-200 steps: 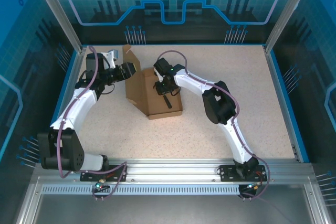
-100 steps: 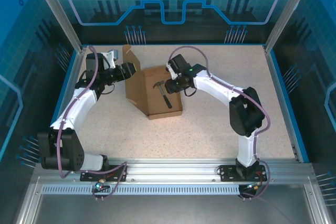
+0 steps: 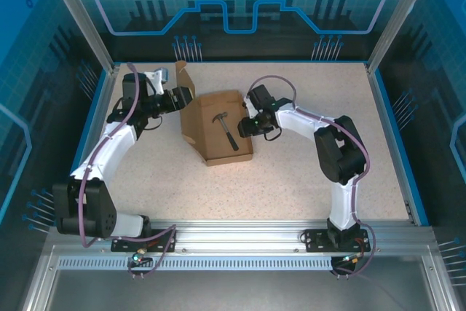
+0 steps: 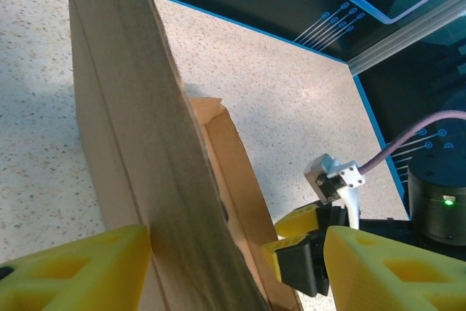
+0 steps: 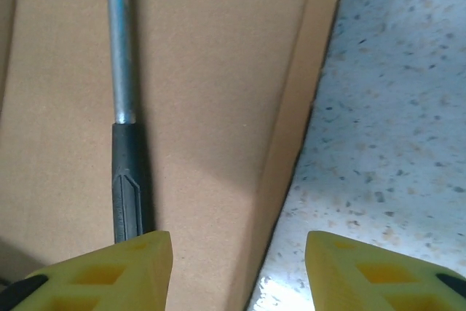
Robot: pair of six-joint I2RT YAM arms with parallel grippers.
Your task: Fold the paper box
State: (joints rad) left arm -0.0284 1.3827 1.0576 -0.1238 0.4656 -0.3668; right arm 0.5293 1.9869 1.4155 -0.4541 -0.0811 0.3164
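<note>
The paper box (image 3: 210, 143) lies at mid-table as a shallow brown tray, and its left panel (image 4: 138, 136) stands raised. A small dark hammer (image 3: 227, 130) lies inside on the floor. My left gripper (image 3: 183, 97) is open around the raised panel. In the left wrist view the panel rests against the left finger (image 4: 73, 271), with a gap to the right finger. My right gripper (image 3: 246, 126) is open and straddles the box's right wall (image 5: 291, 129) without touching it. The hammer (image 5: 124, 107) lies just left of it.
The speckled table (image 3: 320, 165) stretches to the right and front of the box. Blue-edged enclosure walls (image 3: 386, 114) ring the table. The right arm's elbow (image 3: 336, 143) rises over the table's right half. The right gripper's yellow fingers (image 4: 295, 223) show beyond the panel in the left wrist view.
My right gripper pulled back from inside the box to its right wall and opened, leaving the hammer on the box floor. The raised left panel shifted slightly right.
</note>
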